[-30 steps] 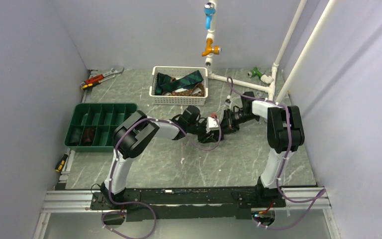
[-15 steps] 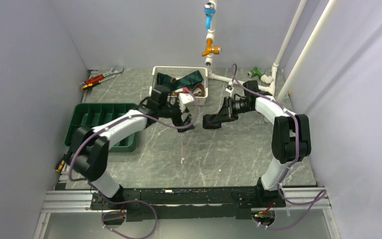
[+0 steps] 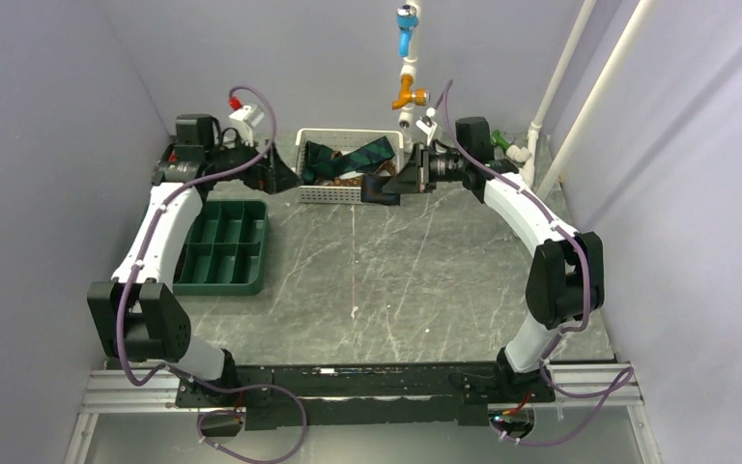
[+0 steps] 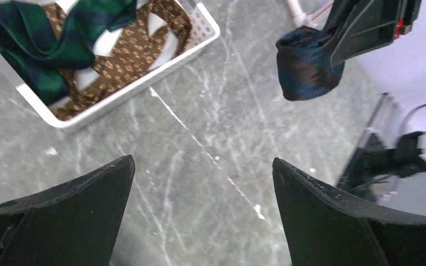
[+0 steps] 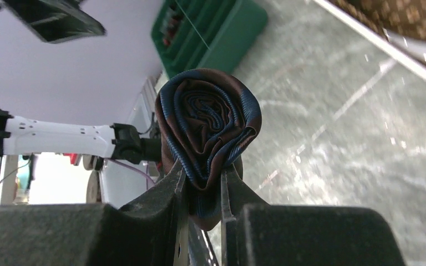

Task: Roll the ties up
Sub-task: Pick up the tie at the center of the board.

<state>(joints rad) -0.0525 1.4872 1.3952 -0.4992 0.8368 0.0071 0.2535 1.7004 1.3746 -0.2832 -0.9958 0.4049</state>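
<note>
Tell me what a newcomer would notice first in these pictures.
The rolled tie, a tight blue and brown spiral pinched in the right gripper, held near the white basket at the back. Next, the loose green and brown ties heaped in that basket, and the left gripper wide open.

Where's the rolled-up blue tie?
In the top view, the rolled tie is pinched in the right gripper, at the front right corner of the white basket.
</note>
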